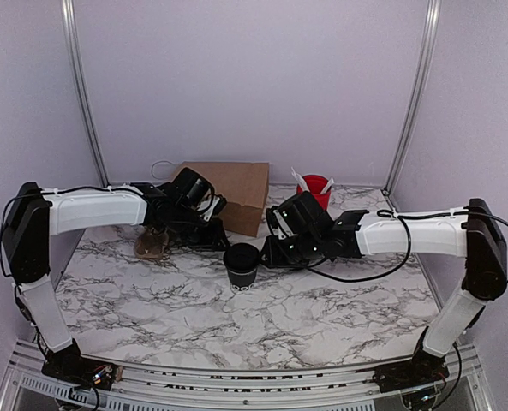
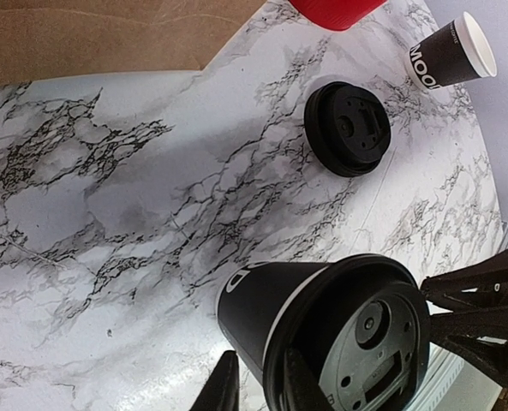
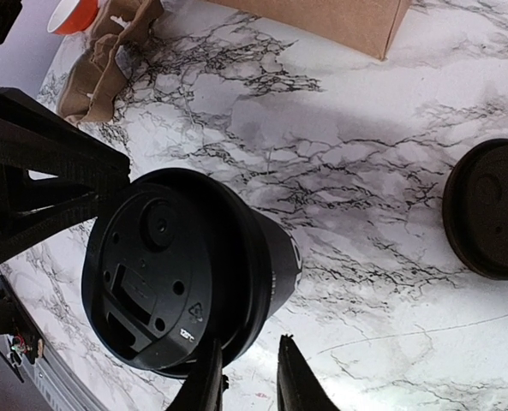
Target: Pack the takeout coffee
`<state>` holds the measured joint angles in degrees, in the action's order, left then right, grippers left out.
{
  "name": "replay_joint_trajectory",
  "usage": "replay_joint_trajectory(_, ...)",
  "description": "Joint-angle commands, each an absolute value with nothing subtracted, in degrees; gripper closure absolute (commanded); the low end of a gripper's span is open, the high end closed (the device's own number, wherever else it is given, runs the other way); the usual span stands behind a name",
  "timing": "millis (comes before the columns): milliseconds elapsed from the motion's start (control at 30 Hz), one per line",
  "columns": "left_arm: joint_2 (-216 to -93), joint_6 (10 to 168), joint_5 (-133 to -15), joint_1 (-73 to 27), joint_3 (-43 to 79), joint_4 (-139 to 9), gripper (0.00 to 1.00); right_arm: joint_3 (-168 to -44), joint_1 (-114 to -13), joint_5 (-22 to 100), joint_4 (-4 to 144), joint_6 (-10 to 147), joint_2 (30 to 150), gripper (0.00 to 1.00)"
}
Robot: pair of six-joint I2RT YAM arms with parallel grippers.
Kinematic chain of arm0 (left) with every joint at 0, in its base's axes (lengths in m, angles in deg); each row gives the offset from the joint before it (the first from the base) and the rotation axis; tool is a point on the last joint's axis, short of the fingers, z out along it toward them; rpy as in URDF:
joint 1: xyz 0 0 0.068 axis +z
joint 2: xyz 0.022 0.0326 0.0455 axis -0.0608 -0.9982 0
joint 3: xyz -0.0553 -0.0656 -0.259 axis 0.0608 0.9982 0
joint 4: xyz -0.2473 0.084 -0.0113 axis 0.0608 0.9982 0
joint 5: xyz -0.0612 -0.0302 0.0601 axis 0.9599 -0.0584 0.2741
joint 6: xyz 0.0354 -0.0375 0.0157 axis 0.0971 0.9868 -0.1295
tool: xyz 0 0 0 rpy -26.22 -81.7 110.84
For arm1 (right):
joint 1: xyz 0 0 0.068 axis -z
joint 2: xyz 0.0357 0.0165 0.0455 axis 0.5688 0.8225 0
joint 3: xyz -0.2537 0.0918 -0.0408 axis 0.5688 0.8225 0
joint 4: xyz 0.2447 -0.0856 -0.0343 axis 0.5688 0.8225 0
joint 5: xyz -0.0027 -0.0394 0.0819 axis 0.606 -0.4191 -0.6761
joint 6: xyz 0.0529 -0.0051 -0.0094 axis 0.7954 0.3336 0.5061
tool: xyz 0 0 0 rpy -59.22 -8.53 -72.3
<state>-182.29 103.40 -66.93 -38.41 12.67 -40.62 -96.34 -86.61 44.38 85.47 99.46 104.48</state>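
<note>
Where the takeout coffee (image 1: 241,265) is: near the middle of the surface (image 1: 262,334), a bit toward the far edge. It stands up with a black lid on top, between the two tools.
Black cups: two. One is the takeout coffee. The other is an open black cup (image 2: 451,53) with a white inside, toward the far right corner, well apart from the coffee.
Black lids: two. One sits on the takeout coffee. The loose lid (image 2: 348,128) lies flat on the surface, between the coffee and the open black cup.
Red cup (image 1: 315,187): one, at the far edge, right of the middle. Two white sticks (image 1: 298,177) poke out.
Brown bag (image 1: 232,193): one, at the far edge, left of the middle.
Crumpled brown paper (image 1: 153,244): one lump, toward the far left corner.
Left tool (image 2: 260,387): just beside the coffee on its left. Its two fingers (image 2: 222,390) are a little apart, with bare surface showing between them. I cannot tell if they touch the lid.
Right tool (image 3: 249,368): just beside the coffee on its right. Its two fingers (image 3: 301,390) are a little apart too, with nothing between them.
</note>
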Motion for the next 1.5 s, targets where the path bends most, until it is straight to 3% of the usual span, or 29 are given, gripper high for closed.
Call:
replay_joint_trajectory(0,-182.3,102.2,-67.2,-38.0,10.7,-38.1,0.81,-99.1,-87.4,45.5,86.4,99.6,102.8,0.78)
replay_joint_trajectory(667,-175.0,103.9,-65.2,-36.8,17.2,-37.7,0.8,-99.0,-87.4,47.2,85.5,98.9,100.9,0.78)
replay_joint_trajectory(1467,-174.3,109.2,-61.9,-39.3,21.8,-44.0,0.8,-106.1,-86.5,42.4,87.7,91.4,109.9,0.71)
